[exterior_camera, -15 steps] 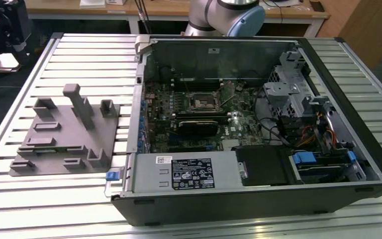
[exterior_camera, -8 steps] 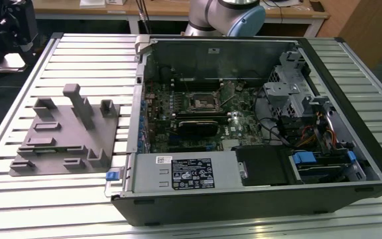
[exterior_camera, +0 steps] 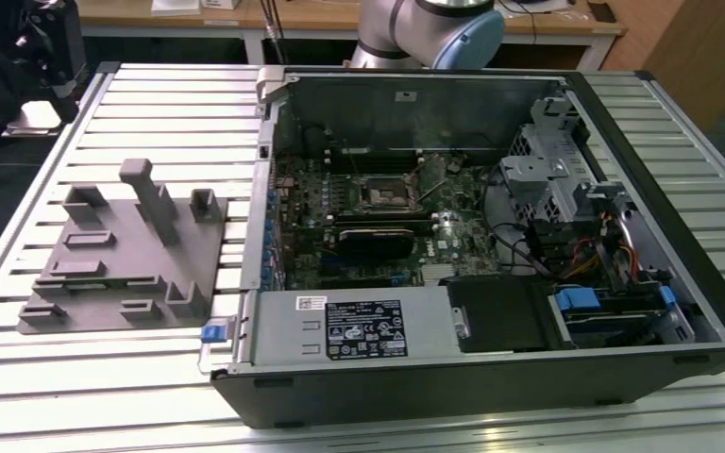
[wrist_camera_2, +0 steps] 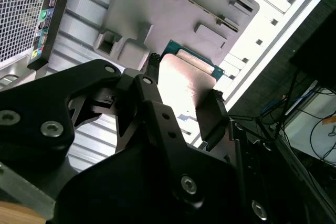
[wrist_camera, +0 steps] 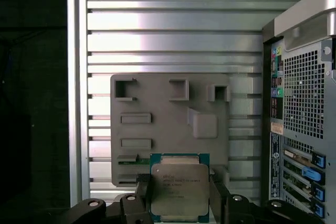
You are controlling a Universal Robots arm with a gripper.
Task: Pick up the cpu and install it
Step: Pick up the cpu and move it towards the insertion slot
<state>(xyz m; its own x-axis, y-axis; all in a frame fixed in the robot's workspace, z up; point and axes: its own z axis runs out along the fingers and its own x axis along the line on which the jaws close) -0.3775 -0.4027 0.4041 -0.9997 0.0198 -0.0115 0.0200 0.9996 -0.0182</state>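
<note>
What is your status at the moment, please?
Gripper shut on cpu. Cpu held over grey fixture plate, computer case alongside. No obstruction seen.

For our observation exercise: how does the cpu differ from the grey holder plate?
The cpu has a shiny silver top and green rim; the grey holder plate is matt grey. The cpu is small and flat; the plate is larger, with raised blocks. The cpu is held in the gripper; the plate lies on the slatted table. Both are roughly square.

silver-grey arm [exterior_camera: 395, 28] with a pale blue joint cap [exterior_camera: 470, 42], matte black pincer [wrist_camera_2: 184, 77] dotted with silver screws [wrist_camera_2: 51, 128].
</note>
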